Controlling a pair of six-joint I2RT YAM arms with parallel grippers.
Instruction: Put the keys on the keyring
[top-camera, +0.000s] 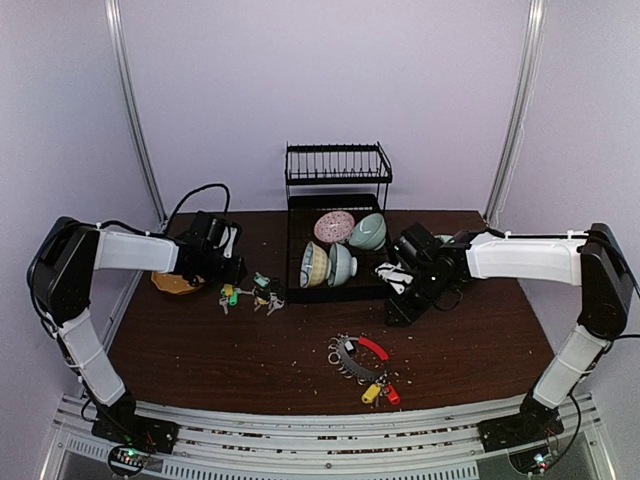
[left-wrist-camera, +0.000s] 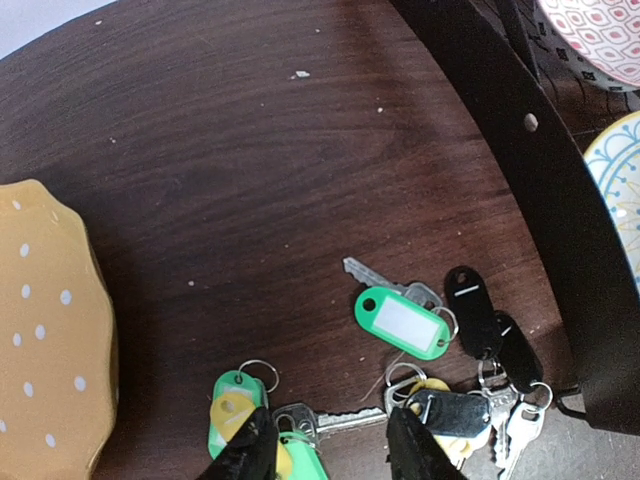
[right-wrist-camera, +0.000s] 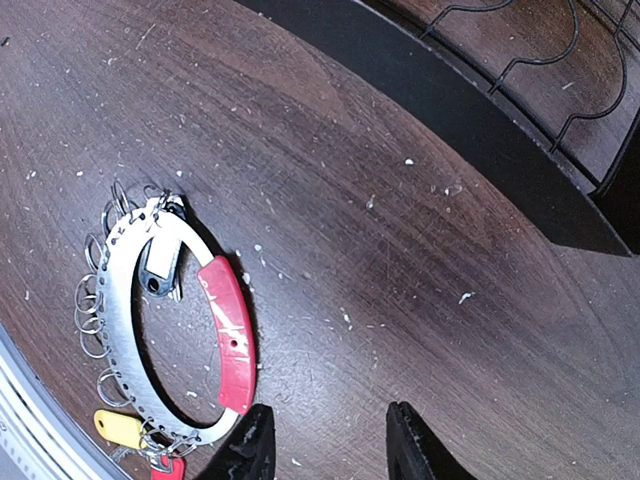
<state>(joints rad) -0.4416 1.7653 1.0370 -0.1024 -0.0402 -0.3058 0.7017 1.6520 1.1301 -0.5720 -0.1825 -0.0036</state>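
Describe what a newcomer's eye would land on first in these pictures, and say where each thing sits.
First comes the big silver keyring with its red sleeve, lying near the front middle of the dark table, with a yellow and a red tag at its near end. Next is the black dish rack at the back, holding patterned bowls. Left of it lies a scatter of keys with green tags.
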